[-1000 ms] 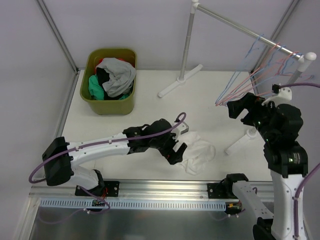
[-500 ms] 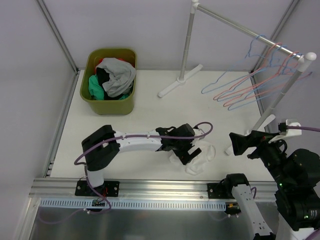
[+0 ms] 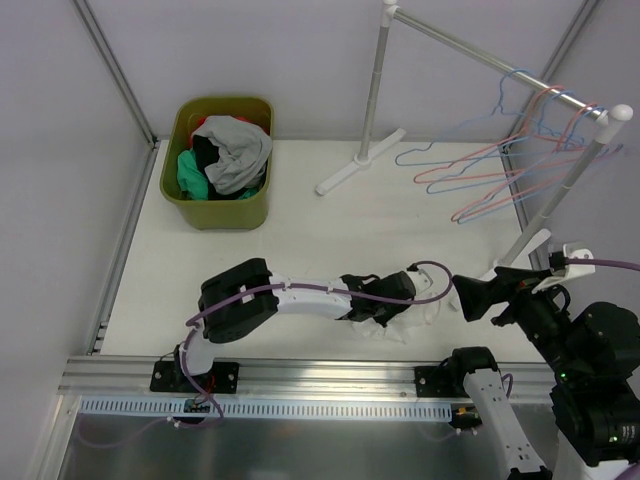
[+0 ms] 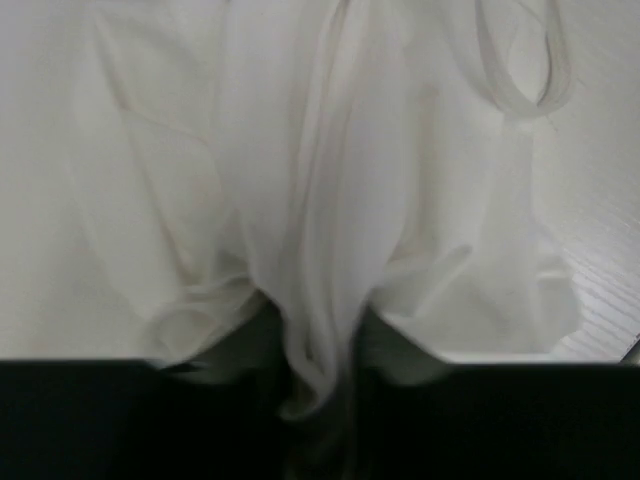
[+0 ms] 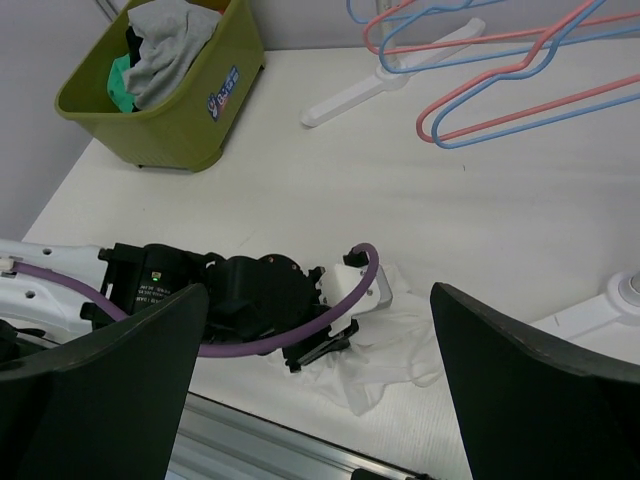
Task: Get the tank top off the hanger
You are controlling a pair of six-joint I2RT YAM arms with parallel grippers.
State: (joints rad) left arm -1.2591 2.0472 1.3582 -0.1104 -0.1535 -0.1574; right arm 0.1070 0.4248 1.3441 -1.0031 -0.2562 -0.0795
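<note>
**White tank top: on the table, under the left hand**

Item 1, tank top [image 3: 420, 318]: white cloth, crumpled, lying on the table [image 3: 300, 230] at about 5 o'clock in my overhead view, near the front edge. It is well apart from the hangers.

Item 2, left gripper [image 3: 392, 312]: reached across to the tank top and set down on its 9 o'clock side. In its own camera, cloth fills the picture and a gathered fold runs down between the two dark fingers [image 4: 520, 420]. The fingers are drawn nearly shut around that fold and pinch it.

Item 3, right gripper [image 3: 470, 297]: at 3 o'clock of the tank top, held high above the table, spread wide with nothing between the fingers.

Item 4, hangers [image 3: 490, 170]: pink and blue wire, hung on the rail [image 3: 480, 55] at 2 o'clock.

Item 5, green bin [image 3: 215, 205]: at 10 o'clock, full of mixed clothes.
</note>
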